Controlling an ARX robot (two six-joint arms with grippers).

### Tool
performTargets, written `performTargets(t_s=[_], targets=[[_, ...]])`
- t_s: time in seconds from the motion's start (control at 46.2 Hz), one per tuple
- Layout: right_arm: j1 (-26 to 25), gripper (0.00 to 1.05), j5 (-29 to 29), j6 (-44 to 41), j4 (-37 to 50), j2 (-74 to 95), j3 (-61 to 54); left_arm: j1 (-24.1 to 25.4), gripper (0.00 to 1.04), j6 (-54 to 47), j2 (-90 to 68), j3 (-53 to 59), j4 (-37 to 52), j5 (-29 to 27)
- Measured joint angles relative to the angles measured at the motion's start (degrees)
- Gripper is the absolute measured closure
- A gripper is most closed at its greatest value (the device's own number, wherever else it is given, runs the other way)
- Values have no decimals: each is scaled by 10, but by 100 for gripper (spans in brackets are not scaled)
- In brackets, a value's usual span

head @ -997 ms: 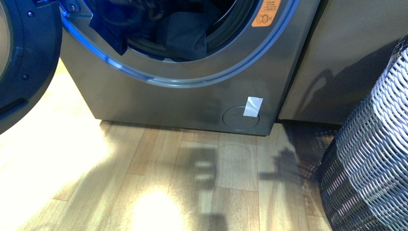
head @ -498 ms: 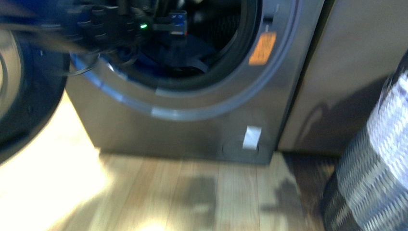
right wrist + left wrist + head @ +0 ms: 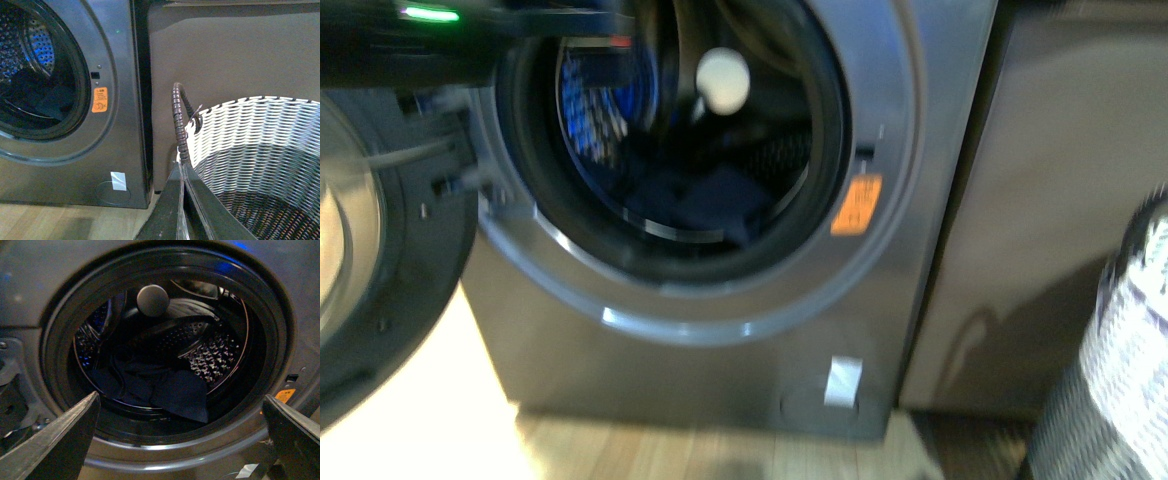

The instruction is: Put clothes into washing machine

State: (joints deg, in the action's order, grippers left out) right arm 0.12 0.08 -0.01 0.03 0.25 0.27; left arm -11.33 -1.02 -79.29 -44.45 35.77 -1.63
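Dark navy-blue soft clothes point(image 3: 165, 387) heaped low inside the perforated steel drum of the grey metallic front-loading washing machine point(image 3: 740, 330), porthole door point(image 3: 380, 270) swung wide at its left edge. Loading apparently done or nearly so. Left gripper point(image 3: 182, 437) facing the drum mouth, fingers spread wide, empty. Right gripper point(image 3: 182, 200) pressed closed, empty, above the white woven basket point(image 3: 250, 145); nothing seen on the visible part of its floor. Door not yet closed.

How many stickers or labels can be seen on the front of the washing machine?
2: an orange warning sticker right of the drum mouth, and a white label low on the front panel. Others may be out of frame.
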Motion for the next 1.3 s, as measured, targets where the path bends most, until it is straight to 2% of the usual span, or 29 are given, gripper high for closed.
performTargets(t_s=[0.087,0.13,0.173,0.455,0.563,0.607,0.65,1.083,1.127,1.3], targets=[[0,102,0,0,0,0,0,-3,18,3,68,37,-44,-73],[0,102,0,0,0,0,0,-1,25,4,103,68,-44,-86],[0,102,0,0,0,0,0,4,33,6,130,95,-37,-84],[0,102,0,0,0,0,0,54,102,11,255,281,12,-41],[0,102,0,0,0,0,0,68,101,11,299,325,12,-26],[0,102,0,0,0,0,0,89,101,11,315,337,9,7],[0,102,0,0,0,0,0,100,101,11,327,346,7,14],[0,102,0,0,0,0,0,112,101,11,473,412,-73,16],[0,98,0,0,0,0,0,112,101,11,485,415,-80,16],[0,71,0,0,0,0,0,112,101,11,517,438,-85,16]])
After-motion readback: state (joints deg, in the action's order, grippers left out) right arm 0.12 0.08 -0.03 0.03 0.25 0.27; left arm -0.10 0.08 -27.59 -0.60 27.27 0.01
